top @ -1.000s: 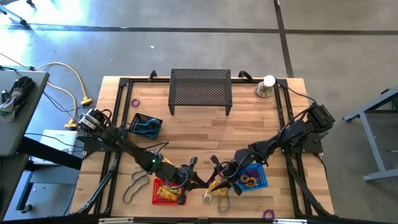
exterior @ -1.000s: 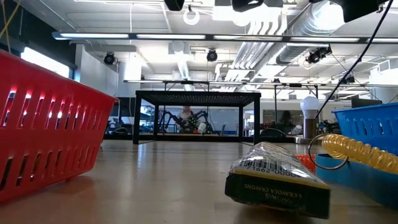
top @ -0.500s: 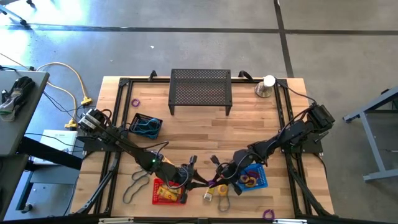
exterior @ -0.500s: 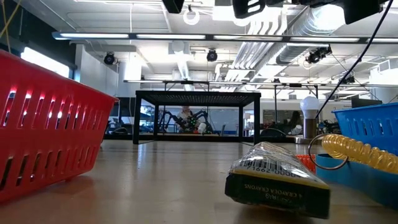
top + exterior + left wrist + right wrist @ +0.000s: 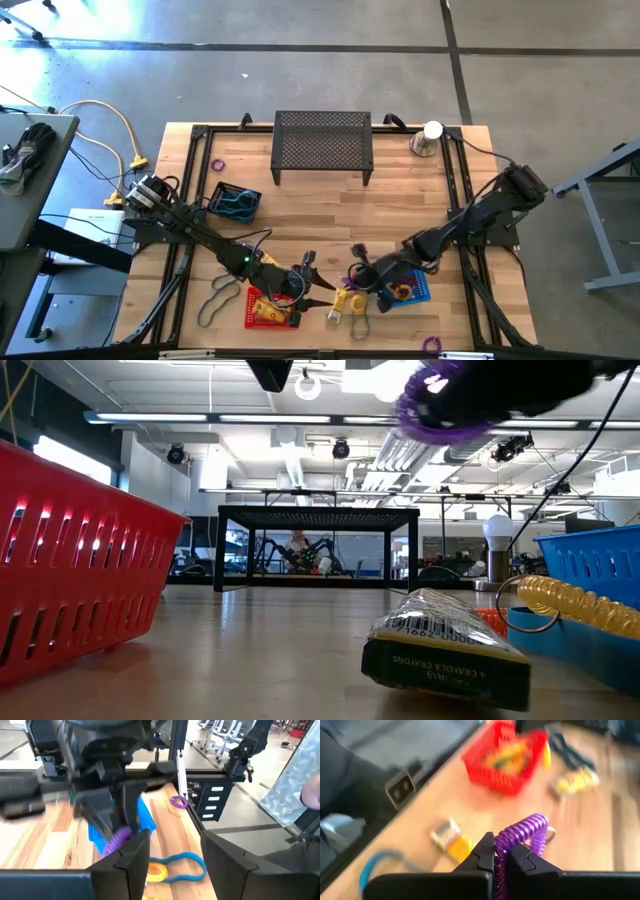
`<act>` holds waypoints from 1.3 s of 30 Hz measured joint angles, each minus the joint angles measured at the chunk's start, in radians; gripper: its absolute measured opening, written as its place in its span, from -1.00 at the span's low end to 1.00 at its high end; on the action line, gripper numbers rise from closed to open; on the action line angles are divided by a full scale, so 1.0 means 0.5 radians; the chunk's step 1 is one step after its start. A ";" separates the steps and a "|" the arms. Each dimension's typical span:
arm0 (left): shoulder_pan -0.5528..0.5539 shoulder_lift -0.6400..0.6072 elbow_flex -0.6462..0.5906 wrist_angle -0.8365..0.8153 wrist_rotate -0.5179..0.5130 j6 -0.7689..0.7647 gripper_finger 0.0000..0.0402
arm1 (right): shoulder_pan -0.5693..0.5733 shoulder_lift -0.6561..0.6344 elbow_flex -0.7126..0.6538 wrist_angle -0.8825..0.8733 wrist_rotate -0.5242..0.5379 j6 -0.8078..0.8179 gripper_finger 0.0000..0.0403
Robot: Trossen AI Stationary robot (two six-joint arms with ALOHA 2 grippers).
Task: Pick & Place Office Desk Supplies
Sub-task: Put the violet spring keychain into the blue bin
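Observation:
A purple coil cord point(image 5: 522, 836) hangs above the table's near middle, with my right gripper point(image 5: 501, 847) shut on it. It also shows at the top of the low view as the coil point(image 5: 440, 405). My left gripper point(image 5: 172, 851) stands open just left of it in the high view point(image 5: 318, 284), level and pointing at the coil, its fingers apart and off it. On the table below lie a yellow pack point(image 5: 345, 303), a blue loop point(image 5: 180, 865) and a yellow coil point(image 5: 155, 871). A red basket point(image 5: 266, 309) holds yellow items. My right gripper pinches the purple coil point(image 5: 506, 845) between its two fingers, partway along its length. The fingers slant down from the table's right side. The coil's free end, with a small metal ring point(image 5: 550, 835), sticks out past the fingertips, lifted clear of the table.
A blue basket point(image 5: 408, 290) sits near right and a black basket with teal bands point(image 5: 233, 203) at the left. The black mesh stand point(image 5: 322, 145) and the silver cone with a white ball point(image 5: 428, 138) are at the far edge. Grey loops point(image 5: 218, 296) and purple rings point(image 5: 217, 165) point(image 5: 431, 344) lie loose.
My right gripper has moved down a little and shut on the purple coil. The coil has come down into the top of the low view.

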 joint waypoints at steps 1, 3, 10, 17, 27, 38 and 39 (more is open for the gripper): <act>0.000 0.000 0.000 -0.011 0.000 -0.015 -0.14 | 0.033 -0.032 0.020 -0.128 0.067 0.051 -0.98; 0.000 0.000 0.000 -0.039 0.000 -0.021 -0.14 | 0.099 -0.074 0.069 -0.361 0.175 0.172 -0.98; 0.002 0.000 0.000 -0.122 0.002 -0.026 -0.14 | 0.406 -0.252 0.119 -1.121 0.429 0.882 -0.98; 0.002 0.000 0.000 -0.122 0.004 0.012 -0.14 | 0.648 -0.326 0.118 -1.479 0.516 1.593 -0.98; 0.002 0.000 0.000 -0.117 0.004 0.013 -0.14 | 0.675 -0.240 0.115 -1.676 0.467 2.090 -0.91; 0.002 0.001 0.000 -0.117 0.004 0.004 -0.14 | 0.693 -0.248 0.116 -1.644 0.501 1.949 -0.43; 0.002 0.001 0.000 -0.117 0.004 0.004 -0.14 | 0.708 -0.250 0.116 -1.637 0.552 1.898 -0.41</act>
